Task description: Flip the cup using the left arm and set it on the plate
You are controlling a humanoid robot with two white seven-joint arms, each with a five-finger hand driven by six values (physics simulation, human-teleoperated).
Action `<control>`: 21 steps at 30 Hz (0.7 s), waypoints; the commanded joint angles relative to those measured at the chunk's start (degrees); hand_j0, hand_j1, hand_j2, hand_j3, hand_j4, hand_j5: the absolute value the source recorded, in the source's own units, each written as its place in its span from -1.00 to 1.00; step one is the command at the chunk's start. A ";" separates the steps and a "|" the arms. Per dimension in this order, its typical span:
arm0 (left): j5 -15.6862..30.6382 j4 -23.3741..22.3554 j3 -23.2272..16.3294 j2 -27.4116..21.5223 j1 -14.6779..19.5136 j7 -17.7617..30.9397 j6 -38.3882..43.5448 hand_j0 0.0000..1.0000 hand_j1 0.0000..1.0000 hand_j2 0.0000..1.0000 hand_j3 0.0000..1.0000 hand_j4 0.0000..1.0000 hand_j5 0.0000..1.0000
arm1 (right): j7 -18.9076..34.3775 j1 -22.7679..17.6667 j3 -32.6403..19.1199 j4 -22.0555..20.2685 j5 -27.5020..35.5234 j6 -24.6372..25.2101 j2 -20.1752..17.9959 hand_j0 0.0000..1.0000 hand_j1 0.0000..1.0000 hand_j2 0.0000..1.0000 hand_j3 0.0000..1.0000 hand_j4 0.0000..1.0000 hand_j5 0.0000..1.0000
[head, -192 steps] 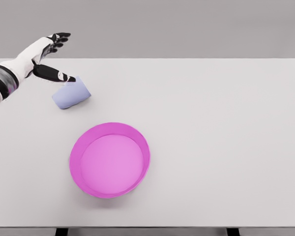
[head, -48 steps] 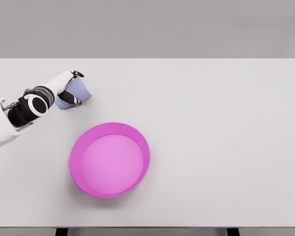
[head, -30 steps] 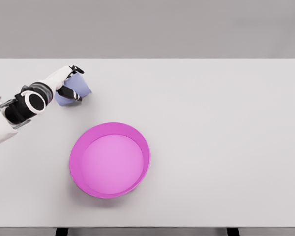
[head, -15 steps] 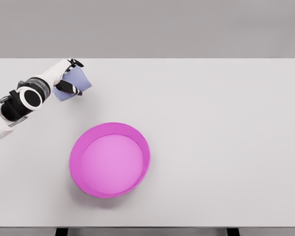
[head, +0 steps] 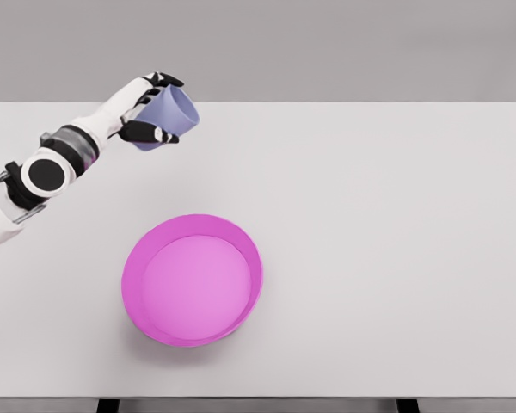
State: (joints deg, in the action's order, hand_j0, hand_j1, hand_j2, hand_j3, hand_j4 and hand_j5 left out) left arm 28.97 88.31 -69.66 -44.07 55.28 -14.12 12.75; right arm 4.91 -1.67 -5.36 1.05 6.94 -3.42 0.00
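Holding the cup [head: 168,116] aloft near the table's far left corner, my left hand [head: 146,110] has its fingers wrapped round the side wall, dark fingertips [head: 159,135] showing on the near side and another pair over the top edge. I read the cup as tilted, its wider end pointing up and to the right, so by my judgement the flip is partway done and not yet upright. It hangs well apart from the plate [head: 192,280], which lies nearer to me on the table [head: 396,241], toward the left of centre.

From its look I'd expect the cup to be light and rigid, a smooth pale lavender shell that could slide between the fingers if the squeeze slackens as the wrist rolls. Its wall tapers, so I think the present hold across the mid-body is the sensible place: low enough to control the tilt, clear of the rim so the mouth stays free. I cannot tell how firmly the thumb bears on the far side; that part is hidden.

The plate is magenta with a raised rim, so I'd want to bring the cup down inside that rim, base level, before loosening the fingers. No right arm shows anywhere in my view.
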 commanded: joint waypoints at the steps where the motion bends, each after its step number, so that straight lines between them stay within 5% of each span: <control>1: -0.32 0.37 0.67 0.04 -0.09 -0.03 -3.26 0.35 0.35 0.35 0.35 0.35 0.35 | 0.01 0.00 0.00 0.00 0.00 0.00 0.00 1.00 1.00 1.00 1.00 1.00 1.00; 14: -0.14 3.62 5.76 -0.14 -4.83 -0.03 -8.36 0.35 0.35 0.35 0.35 0.35 0.35 | 0.01 0.00 0.00 0.00 0.00 0.00 0.00 1.00 1.00 1.00 1.00 1.00 1.00; 21: -0.23 6.78 10.51 -1.98 -10.02 -0.03 -11.26 0.36 0.36 0.36 0.36 0.36 0.36 | 0.01 0.00 0.00 0.00 0.00 0.00 0.00 1.00 1.00 1.00 1.00 1.00 1.00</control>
State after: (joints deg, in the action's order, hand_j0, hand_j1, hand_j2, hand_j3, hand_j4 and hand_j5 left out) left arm 28.93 94.38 -60.08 -45.45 44.91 -14.13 2.46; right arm 4.91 -1.67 -5.36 1.05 6.94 -3.43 0.00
